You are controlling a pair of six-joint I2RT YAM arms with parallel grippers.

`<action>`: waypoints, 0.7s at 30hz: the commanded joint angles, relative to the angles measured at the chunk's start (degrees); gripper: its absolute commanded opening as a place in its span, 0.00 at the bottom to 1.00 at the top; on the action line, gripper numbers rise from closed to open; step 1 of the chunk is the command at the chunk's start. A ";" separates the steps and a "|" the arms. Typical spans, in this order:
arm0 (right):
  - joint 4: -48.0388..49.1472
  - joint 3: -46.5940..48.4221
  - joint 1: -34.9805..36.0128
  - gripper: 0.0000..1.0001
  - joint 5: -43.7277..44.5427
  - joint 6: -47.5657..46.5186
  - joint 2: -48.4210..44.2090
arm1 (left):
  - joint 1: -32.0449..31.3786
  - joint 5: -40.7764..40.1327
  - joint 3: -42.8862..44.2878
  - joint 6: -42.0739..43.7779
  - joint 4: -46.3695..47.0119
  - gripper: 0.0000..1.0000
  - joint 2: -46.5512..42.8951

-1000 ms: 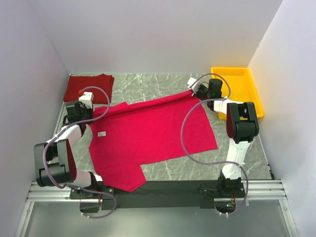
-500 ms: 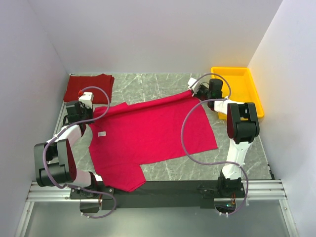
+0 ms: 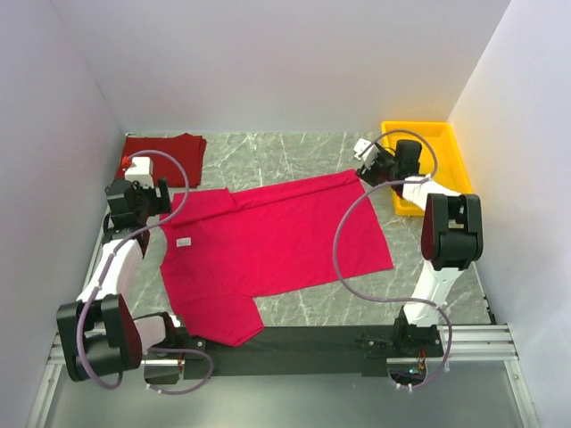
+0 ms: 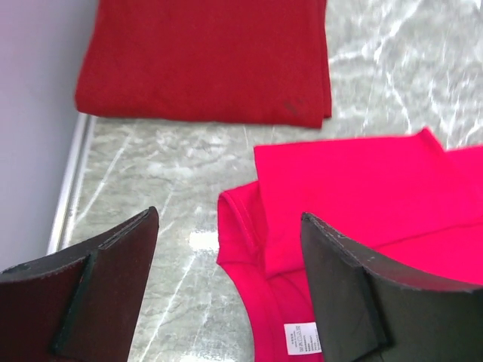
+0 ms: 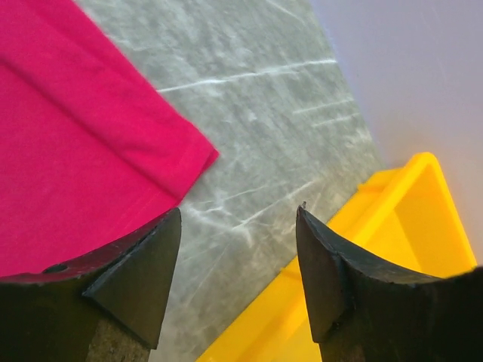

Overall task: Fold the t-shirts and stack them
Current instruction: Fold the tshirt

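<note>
The bright crimson t-shirt [image 3: 277, 245] lies flat across the middle of the table, folded over along its far edge, with its white neck label [image 4: 302, 337] showing. A darker red t-shirt [image 3: 161, 156] sits folded in the far left corner. My left gripper [image 3: 147, 192] hovers open just off the crimson shirt's left end; in the left wrist view its fingers [image 4: 229, 215] straddle the collar fold without touching it. My right gripper [image 3: 370, 169] is open beside the shirt's far right corner [image 5: 200, 154], over bare table [image 5: 240, 210].
A yellow plastic tray [image 3: 437, 165] stands at the back right, right beside my right gripper, its rim [image 5: 392, 249] under the right finger. White walls close in the left, back and right. The table's metal edge [image 4: 68, 188] runs just left of my left gripper.
Both grippers have opened and let go of the crimson shirt's far edge, which now lies flat. The left arm drew away to the left, the right arm to the right toward the tray.
</note>
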 commanded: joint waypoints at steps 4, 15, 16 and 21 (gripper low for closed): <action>-35.88 20.89 0.97 0.62 -8.46 2.58 2.04 | 0.20 -3.97 0.28 -7.84 -0.58 0.82 -6.02; -47.19 44.31 3.52 0.59 -1.44 40.67 17.43 | 0.73 -0.30 3.96 -22.37 -9.01 0.91 -5.07; -48.76 45.99 3.52 0.59 -0.12 42.01 18.49 | 0.82 0.15 4.32 -23.68 -9.63 0.91 -3.49; -51.15 52.68 3.52 0.59 4.54 48.34 23.67 | 0.82 2.17 4.94 -25.89 -9.81 0.90 -0.58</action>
